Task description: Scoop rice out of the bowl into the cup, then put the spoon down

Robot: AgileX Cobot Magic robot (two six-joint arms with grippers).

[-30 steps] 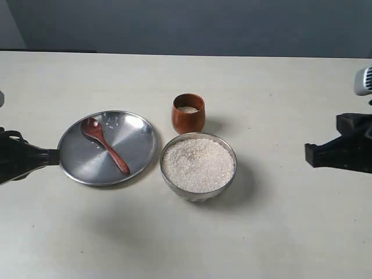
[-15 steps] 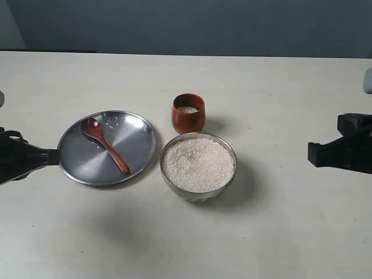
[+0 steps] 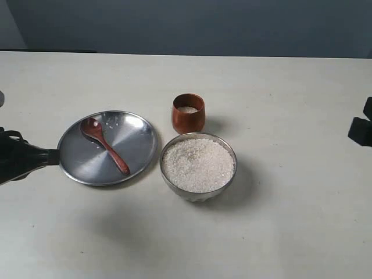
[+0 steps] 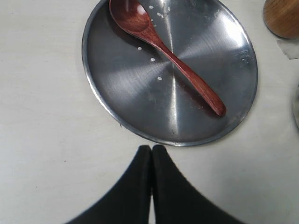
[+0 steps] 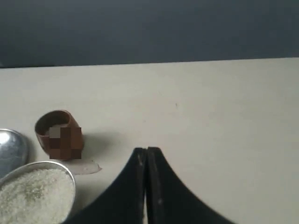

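The steel bowl [image 3: 198, 165] stands mid-table, heaped with white rice [image 3: 197, 164]; its rim also shows in the right wrist view [image 5: 56, 167]. Just behind it is the reddish-brown cup [image 3: 188, 113] [image 5: 58, 134], a little rice inside. The wooden spoon [image 3: 105, 145] [image 4: 168, 52] lies free on a flat steel plate [image 3: 139, 136] [image 4: 121, 88], head toward the far left. My left gripper [image 3: 54, 156] [image 4: 152, 148] is shut and empty, its tip just off the plate's near rim. My right gripper [image 5: 146, 150] is shut and empty, over bare table to the right of the cup.
A few loose grains lie scattered on the plate [image 4: 159, 78]. A small clear patch [image 5: 79, 167] lies on the table beside the cup. The right arm [image 3: 362, 127] shows only at the right edge of the exterior view. A dark wall stands behind the table.
The right arm has drawn back to the right and is nearly out of the exterior view. The left gripper, spoon, bowl and cup have not moved.
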